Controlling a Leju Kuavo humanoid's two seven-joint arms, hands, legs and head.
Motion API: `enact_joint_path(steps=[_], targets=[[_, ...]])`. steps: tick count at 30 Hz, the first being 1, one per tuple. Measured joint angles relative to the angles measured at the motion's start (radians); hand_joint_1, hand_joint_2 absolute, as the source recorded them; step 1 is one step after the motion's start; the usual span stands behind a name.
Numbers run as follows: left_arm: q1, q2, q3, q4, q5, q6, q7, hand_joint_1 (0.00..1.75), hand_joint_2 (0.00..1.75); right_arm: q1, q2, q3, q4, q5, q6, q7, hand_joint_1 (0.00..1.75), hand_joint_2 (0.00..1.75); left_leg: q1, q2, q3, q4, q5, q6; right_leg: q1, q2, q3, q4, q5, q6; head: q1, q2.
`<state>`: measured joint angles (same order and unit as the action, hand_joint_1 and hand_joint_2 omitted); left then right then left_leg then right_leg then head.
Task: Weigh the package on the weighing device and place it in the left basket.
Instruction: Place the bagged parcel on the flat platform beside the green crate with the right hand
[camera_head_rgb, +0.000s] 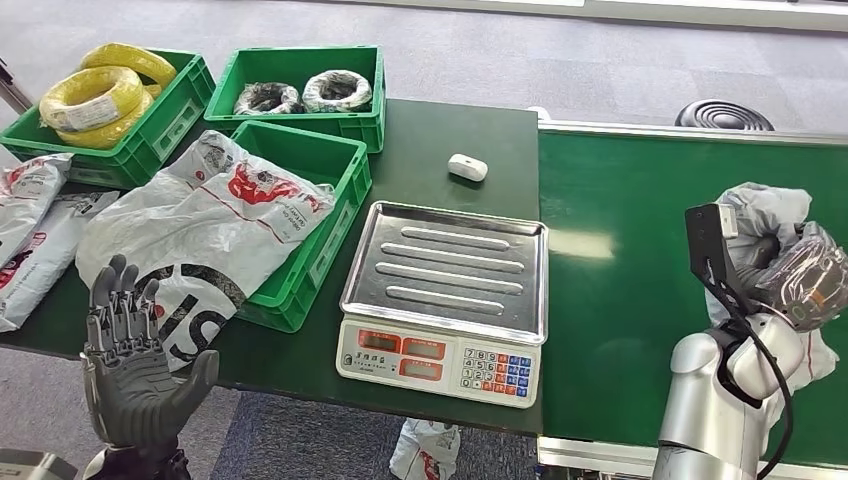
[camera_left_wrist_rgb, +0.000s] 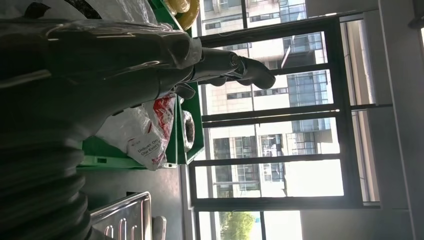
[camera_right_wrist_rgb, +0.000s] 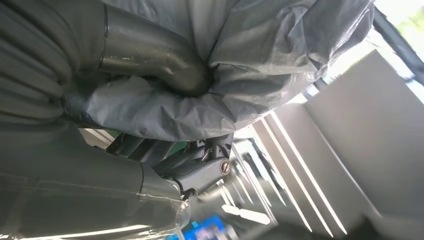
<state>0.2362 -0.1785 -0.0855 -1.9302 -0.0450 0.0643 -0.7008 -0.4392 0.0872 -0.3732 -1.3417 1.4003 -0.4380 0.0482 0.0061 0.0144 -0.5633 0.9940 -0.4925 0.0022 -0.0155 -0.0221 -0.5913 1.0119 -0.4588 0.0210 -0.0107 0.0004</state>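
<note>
On the green belt (camera_head_rgb: 640, 250) at the right side, a grey package (camera_head_rgb: 765, 225) held up in the right robot hand (camera_head_rgb: 800, 280), thumb and fingers wrapped tight around the crinkly plastic (camera_right_wrist_rgb: 235, 95). Seems to be the pick-up step, with weighing not yet done. Nothing on the silver tray of the scale (camera_head_rgb: 447, 265), sitting on the dark tabletop (camera_head_rgb: 450, 130) between belt and baskets. Next move, most likely: carry the package leftward over the tray and set it down flat, gently, so no corner hangs off the edge. Then a lift into the left basket (camera_head_rgb: 315, 215), already stuffed with a big white bag (camera_head_rgb: 215, 215), so not much room to spare. Left robot hand (camera_head_rgb: 130, 360) raised near the front edge, fingers apart, holding nothing. Small white thing (camera_head_rgb: 467, 167) behind the scale, best not bumped.
</note>
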Motion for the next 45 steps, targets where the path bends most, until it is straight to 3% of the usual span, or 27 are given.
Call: enact_joint_path(steps=[4, 8, 13, 17, 26, 32, 37, 38, 42, 45], targets=[[-0.021, 0.0, -0.004, 0.004, 0.002, 0.002, 0.0, 0.0, 1.75, 0.023, 0.029, 0.146, -0.179, 0.103, -0.055, -0.05, 1.75, 1.75, 0.001, 0.001, 0.0, 0.0, 0.0, 0.0, 0.001, 0.0, -0.001, 0.0, 0.0, 0.0, 0.0, 0.0], [-0.057, 0.006, -0.016, 0.023, 0.019, 0.0, 0.0, 0.0, 1.75, 0.041, 0.035, 0.347, -0.257, 0.095, -0.048, -0.126, 1.75, 1.75, 0.002, 0.003, 0.0, -0.001, 0.0, 0.0, 0.002, 0.001, 0.0, 0.001, 0.0, -0.001, 0.0, 0.0], [-0.122, 0.019, -0.041, 0.078, 0.043, -0.023, 0.0, 0.0, 1.75, 0.015, 0.037, 0.62, -0.135, -0.039, 0.018, -0.245, 1.75, 1.75, 0.002, 0.004, 0.001, -0.001, 0.001, -0.001, 0.002, 0.002, 0.0, 0.001, 0.0, -0.002, 0.0, 0.0], [-0.153, 0.023, -0.064, 0.119, 0.051, -0.034, 0.0, 0.0, 1.75, -0.031, 0.061, 0.755, 0.068, -0.123, 0.008, -0.303, 1.75, 1.75, 0.002, 0.003, 0.001, 0.0, 0.002, -0.002, 0.002, 0.002, 0.0, 0.001, 0.0, -0.002, 0.0, 0.0], [-0.197, 0.058, -0.089, 0.193, 0.081, -0.03, 0.0, 0.0, 1.75, -0.058, 0.107, 0.883, 0.298, -0.217, -0.025, -0.386, 1.75, 1.75, 0.002, 0.003, -0.001, 0.0, 0.001, -0.002, 0.002, 0.002, -0.002, 0.001, 0.0, -0.002, 0.001, 0.0], [-0.208, 0.074, -0.097, 0.221, 0.085, -0.03, 0.0, 0.0, 1.75, -0.061, 0.115, 0.91, 0.347, -0.233, -0.026, -0.4, 1.75, 1.75, 0.002, 0.003, -0.001, 0.0, 0.001, -0.002, 0.002, 0.002, -0.002, 0.001, 0.0, -0.002, 0.0, 0.0], [-0.231, 0.086, -0.102, 0.246, 0.106, -0.02, 0.0, 0.0, 1.75, -0.047, 0.116, 0.921, 0.358, -0.319, -0.026, -0.475, 1.75, 1.75, 0.002, 0.003, -0.001, 0.0, 0.001, -0.002, 0.002, 0.002, -0.002, 0.001, 0.0, -0.002, 0.001, 0.0], [-0.236, 0.09, -0.103, 0.253, 0.111, -0.015, 0.0, 0.0, 1.75, -0.038, 0.116, 0.924, 0.359, -0.338, -0.026, -0.488, 1.68, 1.75, 0.002, 0.003, -0.001, 0.0, 0.001, -0.002, 0.002, 0.002, -0.002, 0.001, 0.0, -0.002, 0.0, 0.0], [-0.248, 0.102, -0.104, 0.275, 0.124, 0.008, 0.0, 0.0, 1.75, -0.003, 0.116, 0.934, 0.371, -0.393, -0.029, -0.513, 0.0, 1.75, 0.002, 0.004, -0.001, 0.0, 0.001, -0.002, 0.002, 0.002, -0.002, 0.001, 0.0, -0.002, 0.001, 0.0], [-0.248, 0.107, -0.106, 0.282, 0.126, 0.024, 0.0, 0.0, 1.75, 0.015, 0.116, 0.94, 0.388, -0.411, -0.052, -0.51, 0.0, 1.75, 0.002, 0.003, -0.001, 0.0, 0.001, -0.002, 0.002, 0.002, -0.002, 0.001, 0.0, -0.002, 0.001, 0.0]])
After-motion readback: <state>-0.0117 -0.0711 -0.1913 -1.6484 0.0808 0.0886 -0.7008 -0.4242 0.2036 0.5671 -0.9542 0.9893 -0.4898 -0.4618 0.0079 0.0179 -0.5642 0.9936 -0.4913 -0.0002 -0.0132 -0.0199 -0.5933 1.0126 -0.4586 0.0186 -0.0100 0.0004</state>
